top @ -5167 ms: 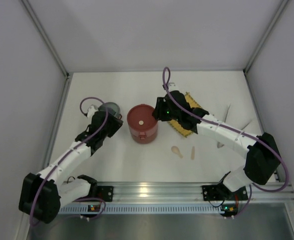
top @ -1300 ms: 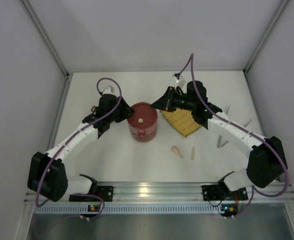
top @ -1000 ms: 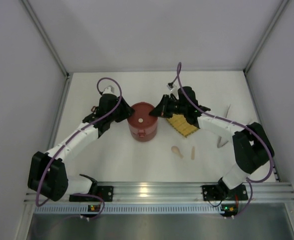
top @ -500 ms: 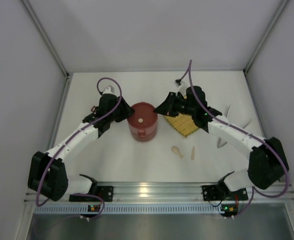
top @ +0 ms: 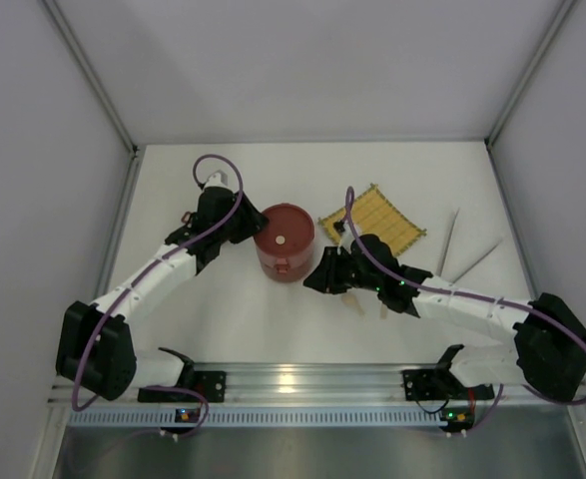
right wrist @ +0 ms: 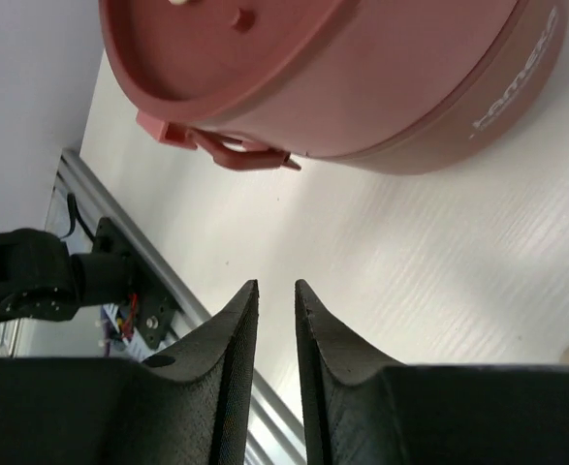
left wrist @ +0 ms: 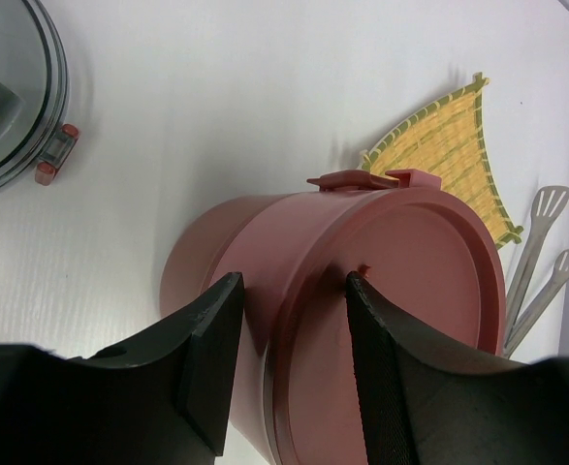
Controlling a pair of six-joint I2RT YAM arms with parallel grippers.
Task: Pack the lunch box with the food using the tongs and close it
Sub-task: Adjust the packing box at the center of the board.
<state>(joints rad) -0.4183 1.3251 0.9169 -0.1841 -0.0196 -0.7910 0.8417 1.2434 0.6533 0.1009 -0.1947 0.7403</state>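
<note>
- The lunch box [top: 284, 240] stands on the table [top: 223, 319] with its flat lid on. It sits between the two grippers.
- The left gripper [left wrist: 291, 278] is right up against the box. Its jaws stand part way apart, and the box's rim shows in the gap. I cannot tell if they pinch it or just rest there.
- The right gripper [right wrist: 276, 284] is well above the table. The box is just in front of its tips, not touching. Its jaws are a thin crack apart and hold nothing.
- The tongs [top: 448, 242] lie flat on the table, well off to the right of the right gripper, past the yellow mat [top: 372, 220]. No gripper is near them.
- I see no food anywhere outside the box.
- The box looks hard and smooth. Its round side is too wide for the jaws and would likely slip. I think the best spot to grab is the little clip [right wrist: 236, 150] sticking out of its side, which faces the right gripper.
- The box looks light enough to slide if pushed. One gripper should hold it steady while the other works on the lid.
- The tongs look thin, shiny and springy, so they may skid on the table. I would take them across both legs, around the middle, so a squeeze shuts the tips.
</note>
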